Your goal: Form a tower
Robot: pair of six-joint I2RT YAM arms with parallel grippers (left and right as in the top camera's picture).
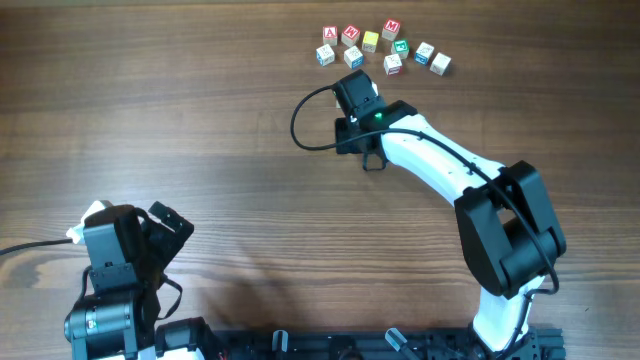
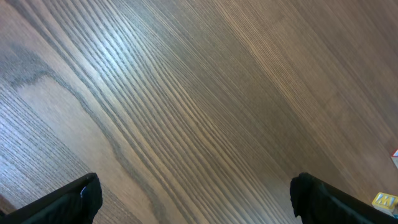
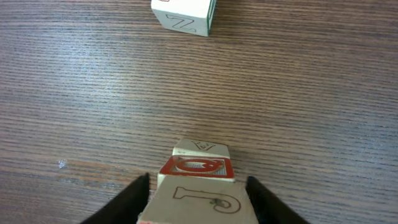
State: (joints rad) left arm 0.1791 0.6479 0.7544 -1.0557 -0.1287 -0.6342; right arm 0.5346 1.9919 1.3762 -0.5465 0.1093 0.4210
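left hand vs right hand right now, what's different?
Left hand is wide open, nothing between its fingers; right hand has its fingers close against a red-topped cube, firm grip unclear. Left hand hangs back near its base; right hand is extended beside the cube cluster. Both are black two-finger hands.

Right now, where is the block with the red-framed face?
The red-faced block sits bottom centre in the right wrist view, between the fingers of the right gripper; the Z block lies beyond it near the top edge.
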